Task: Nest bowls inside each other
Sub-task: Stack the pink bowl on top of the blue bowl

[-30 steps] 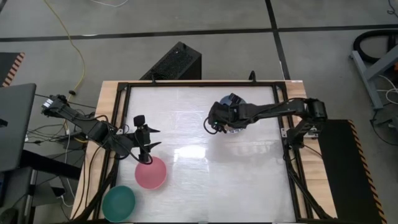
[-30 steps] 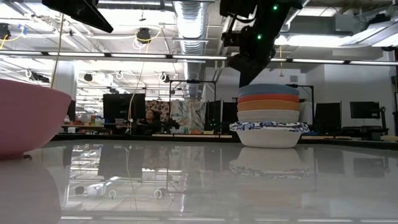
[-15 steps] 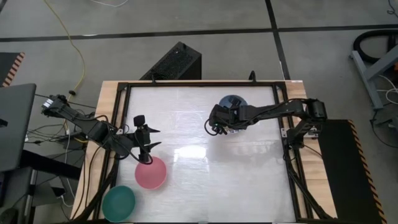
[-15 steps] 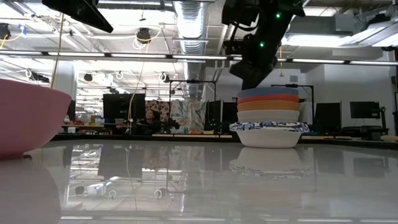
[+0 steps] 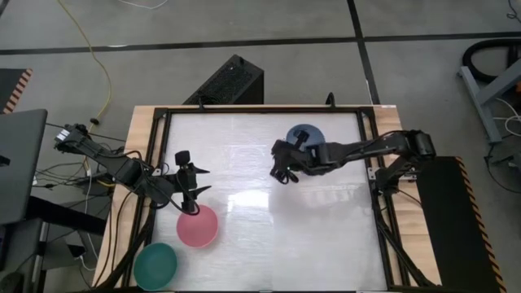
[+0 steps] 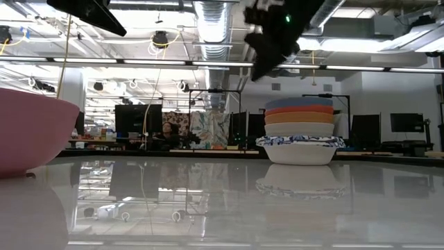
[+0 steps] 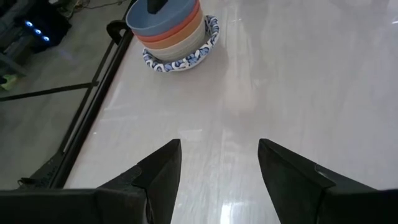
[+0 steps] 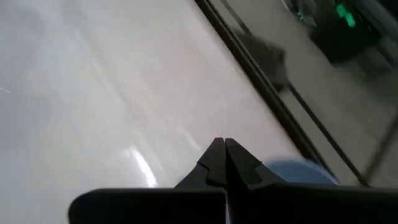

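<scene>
A stack of nested bowls (image 5: 305, 137) stands at the far right of the table, a blue bowl on top, then orange and cream ones, resting in a white bowl with a blue patterned rim (image 6: 300, 142). It also shows in the left wrist view as a stack (image 7: 174, 34). A pink bowl (image 5: 197, 226) and a green bowl (image 5: 155, 265) sit apart at the near left. My right gripper (image 5: 281, 173) is shut and empty, raised to the near left of the stack. My left gripper (image 7: 219, 168) hangs open just beyond the pink bowl.
A black frame (image 5: 370, 163) runs round the white tabletop. The middle and near right of the table are bare white surface (image 5: 309, 236). A dark box (image 5: 228, 81) lies on the floor past the far edge.
My right gripper, shut throughout, has drawn away from over the stack toward the table's near edge and risen, tipping more level. The blue top bowl now shows more, though still partly covered. The bowls have kept still.
</scene>
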`<control>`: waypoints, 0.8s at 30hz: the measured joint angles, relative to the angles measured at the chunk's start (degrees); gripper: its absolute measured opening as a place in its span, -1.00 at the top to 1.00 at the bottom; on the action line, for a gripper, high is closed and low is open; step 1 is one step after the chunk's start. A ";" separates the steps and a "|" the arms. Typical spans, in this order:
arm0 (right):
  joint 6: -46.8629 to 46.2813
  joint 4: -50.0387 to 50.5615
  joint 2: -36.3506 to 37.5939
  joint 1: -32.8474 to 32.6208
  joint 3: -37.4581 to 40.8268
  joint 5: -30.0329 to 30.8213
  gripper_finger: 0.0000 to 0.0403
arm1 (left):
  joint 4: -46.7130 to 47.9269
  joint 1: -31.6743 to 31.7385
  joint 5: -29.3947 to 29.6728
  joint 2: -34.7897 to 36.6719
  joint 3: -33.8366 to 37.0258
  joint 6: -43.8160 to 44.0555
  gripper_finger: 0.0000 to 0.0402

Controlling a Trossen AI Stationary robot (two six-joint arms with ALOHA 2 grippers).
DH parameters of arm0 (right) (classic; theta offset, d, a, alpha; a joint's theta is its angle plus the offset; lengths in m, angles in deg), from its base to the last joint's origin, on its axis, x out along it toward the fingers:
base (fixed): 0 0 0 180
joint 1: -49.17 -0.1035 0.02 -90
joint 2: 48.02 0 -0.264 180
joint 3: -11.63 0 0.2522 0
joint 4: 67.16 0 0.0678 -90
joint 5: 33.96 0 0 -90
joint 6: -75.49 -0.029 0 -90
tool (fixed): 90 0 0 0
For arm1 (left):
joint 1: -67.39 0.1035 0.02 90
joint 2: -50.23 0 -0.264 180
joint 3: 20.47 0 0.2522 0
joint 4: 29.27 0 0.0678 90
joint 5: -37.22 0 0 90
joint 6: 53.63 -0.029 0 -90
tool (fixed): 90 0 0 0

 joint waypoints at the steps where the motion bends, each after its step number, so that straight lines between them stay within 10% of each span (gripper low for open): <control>1: 1.90 -2.42 0.00 -0.96 0.00 -1.04 0.96 | -0.07 0.00 -0.22 0.00 0.00 -0.17 -0.01; 13: 11.87 -27.86 0.22 -13.21 0.00 -19.98 0.96 | -0.10 0.00 -3.09 0.00 0.00 5.36 -0.01; 24: 11.45 -27.00 0.20 -30.01 0.00 -18.13 0.96 | 7.20 -0.02 -22.58 -1.46 -0.07 22.20 -0.01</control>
